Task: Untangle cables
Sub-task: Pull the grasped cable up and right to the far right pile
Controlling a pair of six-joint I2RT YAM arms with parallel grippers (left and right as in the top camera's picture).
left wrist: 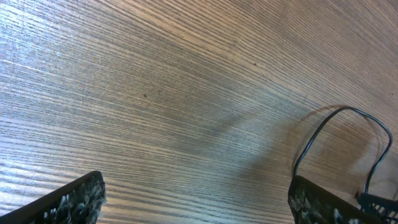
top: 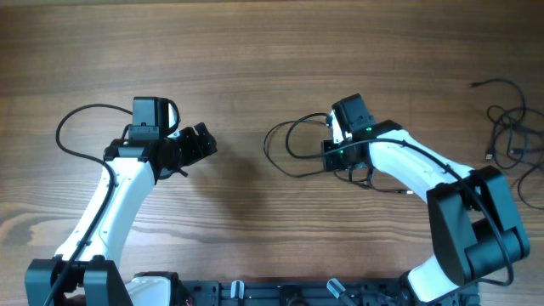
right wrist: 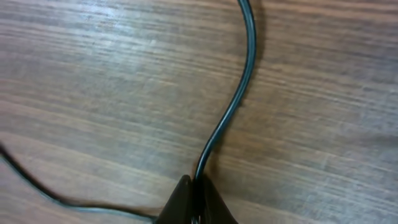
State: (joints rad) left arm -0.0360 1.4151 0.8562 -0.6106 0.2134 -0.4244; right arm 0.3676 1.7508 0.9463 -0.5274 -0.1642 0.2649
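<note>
Since its two fingertips met with no gap showing, the right claw [right wrist: 194,202] was pinched tight on one thin black cable [right wrist: 231,106], which came out from between the tips and ran away from them across the wood, curving first right and then left as it went. A second strand [right wrist: 31,185] of the same thin kind crossed the near-left corner of the wrist view, lying flat and apart from the grip. From above, the held cable spread into slack loops [top: 269,153] that lay to the left of the right claw, their long axis running left to right, with a few strands tucked under the wrist itself. The right arm was plainly the nearer one, already touching them. The left claw [top: 197,143] stood at its widest and held nothing, hovering over bare table [top: 255,51] well apart from the loops, which lay to its right. By the look of it, any pull to open the knot would need to go rightward or nearward, away from the loops. Another bunch of cables [top: 508,140] sat by the far-right edge, untouched by either arm
</note>
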